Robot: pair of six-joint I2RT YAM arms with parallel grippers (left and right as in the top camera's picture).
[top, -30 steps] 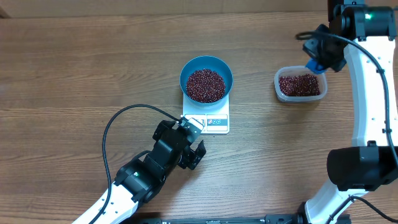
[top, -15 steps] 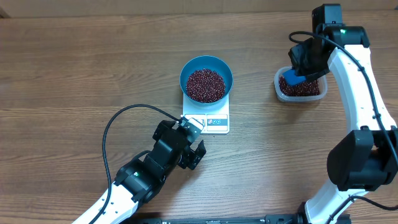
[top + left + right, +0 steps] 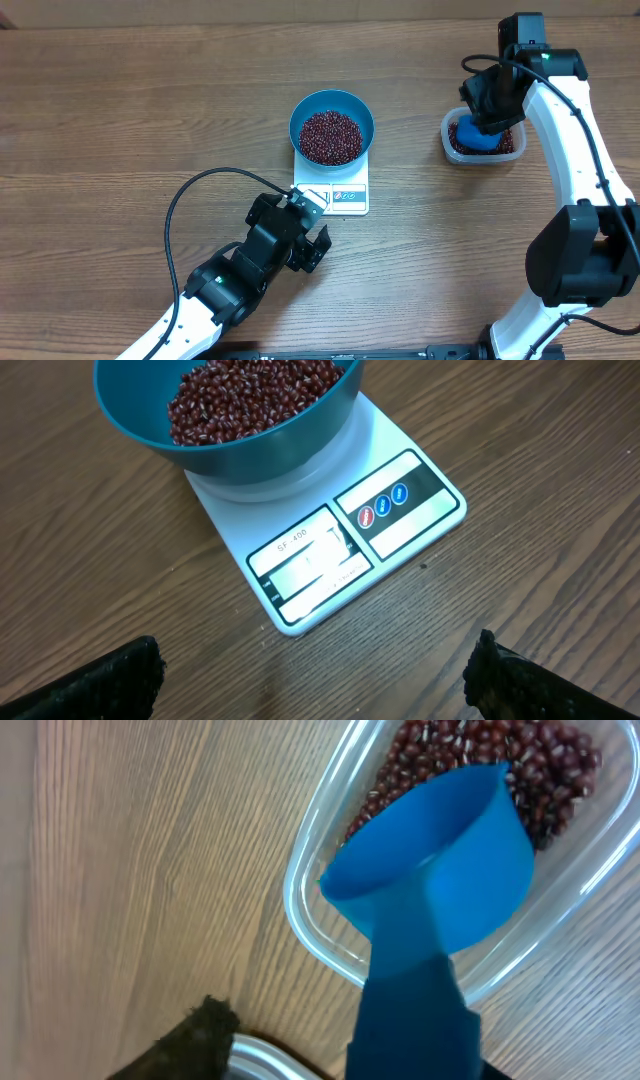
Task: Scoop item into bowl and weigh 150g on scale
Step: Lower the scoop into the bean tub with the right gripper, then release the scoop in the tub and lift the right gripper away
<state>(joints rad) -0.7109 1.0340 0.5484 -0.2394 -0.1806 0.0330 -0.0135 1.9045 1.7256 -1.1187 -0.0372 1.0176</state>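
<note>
The teal bowl (image 3: 332,104) stands on the white scale (image 3: 345,197) and holds a heap of dark red beans (image 3: 331,136). In the left wrist view the bowl (image 3: 250,445) and the scale (image 3: 330,550) lie just ahead. My left gripper (image 3: 312,228) (image 3: 310,685) is open on the near side of the scale, with bare wood between its fingers. My right gripper (image 3: 490,108) (image 3: 350,1050) hovers over the clear tub (image 3: 512,150). Its jaws stand open. The blue scoop (image 3: 450,870) rests with its cup on the tub's beans (image 3: 540,770). A gap separates the left finger (image 3: 195,1035) from the scoop's handle.
The clear tub's rim (image 3: 310,930) sits on the wooden table at the far right, well apart from the scale. A black cable (image 3: 185,205) loops across the table by my left arm. The scale's buttons (image 3: 385,505) face my left gripper.
My right arm swung left and down over the tub with the scoop. Its jaws have parted from the handle, and the scoop now lies in the tub. The left arm has not moved.
</note>
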